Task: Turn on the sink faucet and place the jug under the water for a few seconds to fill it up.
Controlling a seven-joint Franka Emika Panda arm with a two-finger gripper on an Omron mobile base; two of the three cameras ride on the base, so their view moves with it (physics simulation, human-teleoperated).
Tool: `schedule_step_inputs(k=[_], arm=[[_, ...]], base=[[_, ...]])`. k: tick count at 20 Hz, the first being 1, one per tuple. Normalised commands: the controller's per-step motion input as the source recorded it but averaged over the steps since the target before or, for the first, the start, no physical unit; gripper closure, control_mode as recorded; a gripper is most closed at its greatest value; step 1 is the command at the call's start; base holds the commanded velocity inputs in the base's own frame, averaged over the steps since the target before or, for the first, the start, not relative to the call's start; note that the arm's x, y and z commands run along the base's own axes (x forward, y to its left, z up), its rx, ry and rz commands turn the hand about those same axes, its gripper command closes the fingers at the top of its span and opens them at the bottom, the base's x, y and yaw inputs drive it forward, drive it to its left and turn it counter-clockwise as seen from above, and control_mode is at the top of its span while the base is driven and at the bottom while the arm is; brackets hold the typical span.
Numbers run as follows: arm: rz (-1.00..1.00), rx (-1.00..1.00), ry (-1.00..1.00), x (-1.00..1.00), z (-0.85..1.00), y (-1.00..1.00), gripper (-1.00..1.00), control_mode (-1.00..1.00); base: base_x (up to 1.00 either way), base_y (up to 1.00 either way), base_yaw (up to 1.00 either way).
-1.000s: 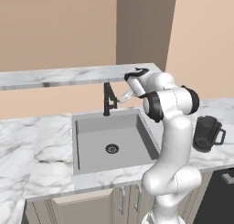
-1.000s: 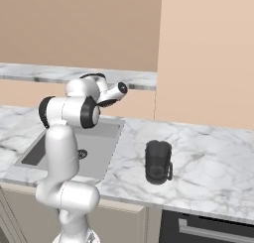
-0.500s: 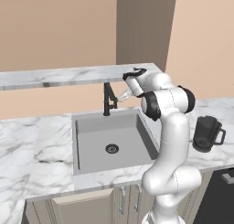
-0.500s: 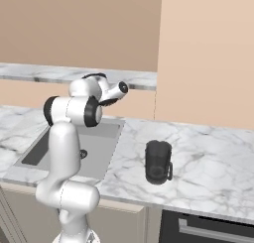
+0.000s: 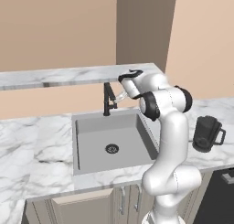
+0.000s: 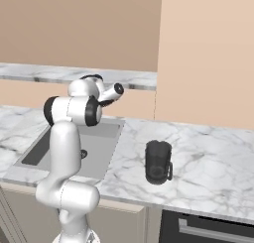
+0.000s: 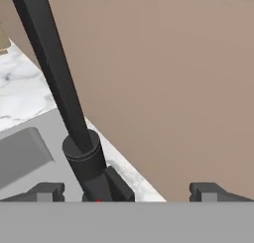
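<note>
Slim matte-black sink faucet (image 5: 108, 98) standing upright at the rear rim of the rectangular grey recessed sink (image 5: 91, 145), whose round dark drain (image 5: 112, 148) lies near the basin's centre. The two-finger gripper (image 5: 119, 98) reaches in from the faucet's 3 o'clock side; in the hand view its dark fingertips (image 7: 47, 191) sit wide apart, with the faucet's cylindrical base (image 7: 85, 160) and small lever between them, nearer the left tip. The dark translucent cylindrical jug (image 5: 206, 133) with loop handle stands upright on the veined white marble counter (image 6: 208, 157), well apart at the sink's 3 o'clock.
</note>
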Motion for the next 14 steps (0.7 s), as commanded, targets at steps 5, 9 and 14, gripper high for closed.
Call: schedule_step_inputs(k=[5, 9, 14], arm=[[0.0, 0.0, 0.02, 0.0, -0.13, 0.31, -1.0, -1.0], [0.0, 0.0, 0.03, 0.1, -0.11, 0.12, -1.0, -1.0], [0.0, 0.0, 0.01, 0.02, -0.12, 0.0, 1.0, -1.0]], base=[[0.0, 0.0, 0.0], [0.0, 0.0, 0.0], [0.0, 0.0, 0.0]])
